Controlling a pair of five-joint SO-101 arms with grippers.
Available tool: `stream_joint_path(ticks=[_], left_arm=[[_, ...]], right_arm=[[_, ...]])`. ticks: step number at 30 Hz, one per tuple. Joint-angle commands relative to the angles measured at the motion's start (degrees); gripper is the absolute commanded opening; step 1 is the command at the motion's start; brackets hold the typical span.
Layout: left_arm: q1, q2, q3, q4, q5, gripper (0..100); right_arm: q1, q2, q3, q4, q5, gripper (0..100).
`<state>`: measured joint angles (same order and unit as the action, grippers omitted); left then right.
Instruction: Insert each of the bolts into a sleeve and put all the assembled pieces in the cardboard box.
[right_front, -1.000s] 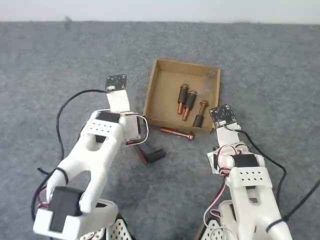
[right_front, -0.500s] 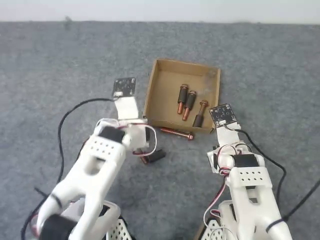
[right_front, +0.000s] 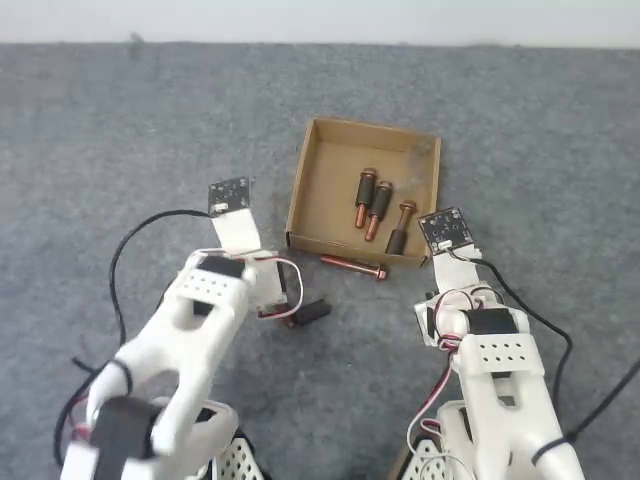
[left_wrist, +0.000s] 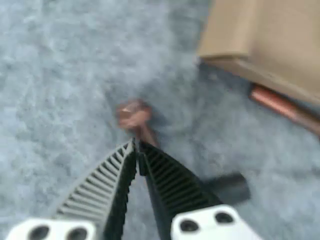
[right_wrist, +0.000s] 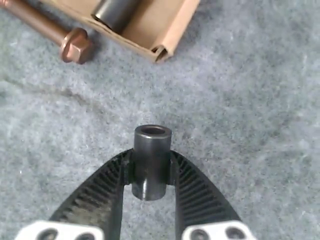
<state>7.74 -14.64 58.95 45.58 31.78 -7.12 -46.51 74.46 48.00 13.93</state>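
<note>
— How far has it got?

— More than halfway, I'd say. Three assembled pieces (right_front: 379, 211), copper-coloured metal bolts seated in short black tubular sleeves, lie side by side in the shallow brown cardboard box (right_front: 328, 185).

— And outside it?

— Two more pairs, neither joined yet. The left gripper (left_wrist: 136, 146) is shut and empty just over a copper-coloured hex-head bolt (left_wrist: 133, 114), low over the grey carpet (right_front: 150, 120). A loose black sleeve (right_front: 315, 310) lies on its side just beside it.

— The other arm?

— The right gripper (right_wrist: 151, 157) is clamped around a second black sleeve (right_wrist: 152, 142), held upright with its bore facing up, near the box's front corner. Another long copper bolt (right_front: 353, 265) lies on the carpet along the box's near wall, with neither arm touching it.

— So what remains?

— As I read it, both bolts need pushing into those two sleeves, and then both pieces go in the box with the other three. The bolt under the left gripper and the gripped sleeve are well apart, so I can't say which is meant for which.
</note>
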Motion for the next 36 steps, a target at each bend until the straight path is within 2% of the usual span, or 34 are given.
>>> stream_joint_path(ticks=[1,6,12,18,26,31,36], left_arm=[[-0.8,3.2,-5.4,0.5,0.7,1],[-1.0,4.8,-6.4,0.9,0.5,2],[-0.7,4.7,-6.4,1.1,0.4,10],[1.9,-1.0,-4.7,1.1,0.4,6],[5.2,-12.9,1.2,0.5,0.5,7],[5.2,-13.6,4.0,-4.7,0.6,7],[4.8,-13.5,4.3,-5.6,0.7,7]], right_arm=[[0.5,-2.1,-0.2,-0.7,-0.4,0.6],[0.5,-2.1,-0.1,-0.6,-0.4,0.6],[0.5,-2.1,-0.1,-0.7,-0.4,0.6],[0.5,-2.1,-0.1,-0.7,-0.4,0.6],[0.5,-2.1,-0.1,-0.7,-0.4,0.6],[0.5,-2.1,-0.1,-0.7,-0.4,0.6],[0.5,-2.1,-0.1,-0.7,-0.4,0.6]])
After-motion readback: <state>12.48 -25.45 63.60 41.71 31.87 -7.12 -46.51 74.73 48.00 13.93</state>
